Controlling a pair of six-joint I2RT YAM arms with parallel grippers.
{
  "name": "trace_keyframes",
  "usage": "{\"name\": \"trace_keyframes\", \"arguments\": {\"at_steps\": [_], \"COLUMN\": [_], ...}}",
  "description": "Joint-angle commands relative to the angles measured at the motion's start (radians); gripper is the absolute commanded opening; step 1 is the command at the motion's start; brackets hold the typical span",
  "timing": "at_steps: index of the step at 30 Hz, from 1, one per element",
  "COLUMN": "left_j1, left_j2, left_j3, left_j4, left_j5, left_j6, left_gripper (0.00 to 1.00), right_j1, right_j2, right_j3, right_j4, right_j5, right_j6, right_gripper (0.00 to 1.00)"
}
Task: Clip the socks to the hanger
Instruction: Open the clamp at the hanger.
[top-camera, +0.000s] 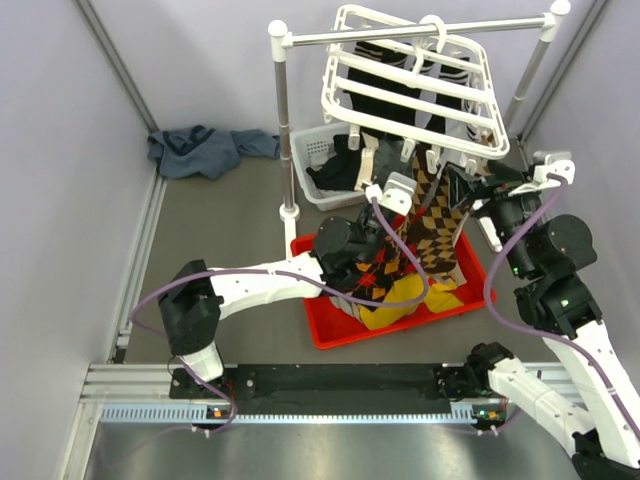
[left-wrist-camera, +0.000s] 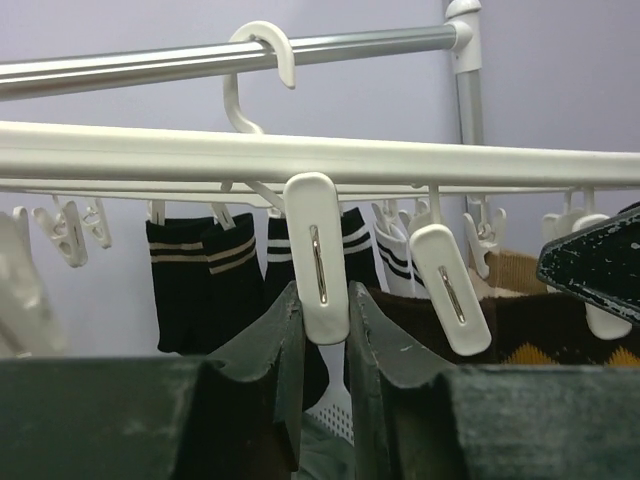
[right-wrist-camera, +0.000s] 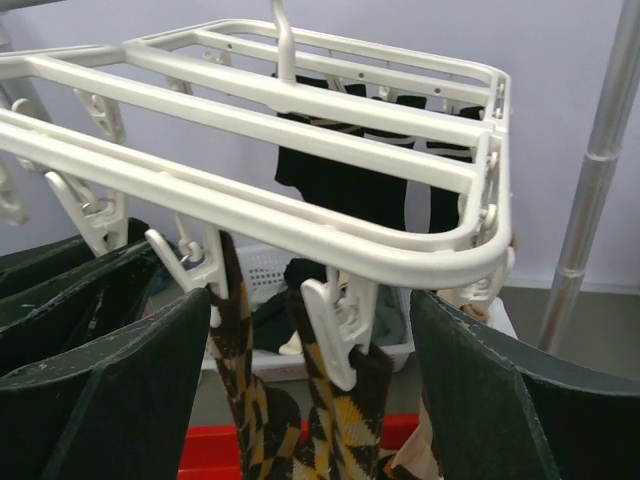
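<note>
The white hanger hangs by its hook from the metal rod. Brown and tan argyle socks dangle from its front edge over the red bin. In the left wrist view my left gripper is shut on the lower end of a white clip under the hanger bar, one finger against each side. My right gripper is open wide. Between its fingers, untouched, a clip holds an argyle sock. A second clipped sock hangs to the left.
A red bin with more socks lies under the hanger. A white basket stands behind it. Black striped socks hang at the hanger's back. A blue cloth lies at the far left. Silver rack posts flank the hanger.
</note>
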Motion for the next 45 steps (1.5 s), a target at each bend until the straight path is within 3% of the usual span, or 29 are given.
{"name": "trace_keyframes", "arguments": {"at_steps": [1, 9, 21, 26, 35, 41, 45], "left_j1": [-0.016, -0.030, -0.048, -0.053, -0.054, -0.056, -0.056], "left_j2": [-0.081, -0.144, -0.126, -0.126, -0.124, -0.130, -0.130], "left_j3": [-0.003, 0.072, 0.049, 0.049, 0.046, 0.039, 0.043], "left_j4": [-0.067, -0.382, -0.453, -0.460, -0.471, -0.473, -0.490], "left_j5": [0.002, 0.029, 0.037, 0.037, 0.043, 0.065, 0.083], "left_j6": [-0.033, -0.166, -0.235, -0.240, -0.252, -0.264, -0.278], "left_gripper": [0.09, 0.02, 0.03, 0.04, 0.04, 0.04, 0.03], "right_j1": [-0.003, -0.003, -0.002, -0.003, -0.032, -0.204, -0.213], "right_j2": [-0.027, -0.027, 0.140, 0.171, 0.218, 0.218, 0.232], "right_j3": [0.056, 0.217, 0.416, 0.403, 0.326, 0.219, 0.217], "right_j4": [0.001, -0.140, -0.358, -0.411, -0.308, -0.089, -0.030], "right_j5": [-0.111, -0.314, -0.452, -0.403, -0.404, -0.611, -0.664], "right_j6": [-0.012, 0.051, 0.203, 0.232, 0.284, 0.452, 0.467], "right_gripper": [0.79, 0.79, 0.76, 0.73, 0.67, 0.60, 0.59]}}
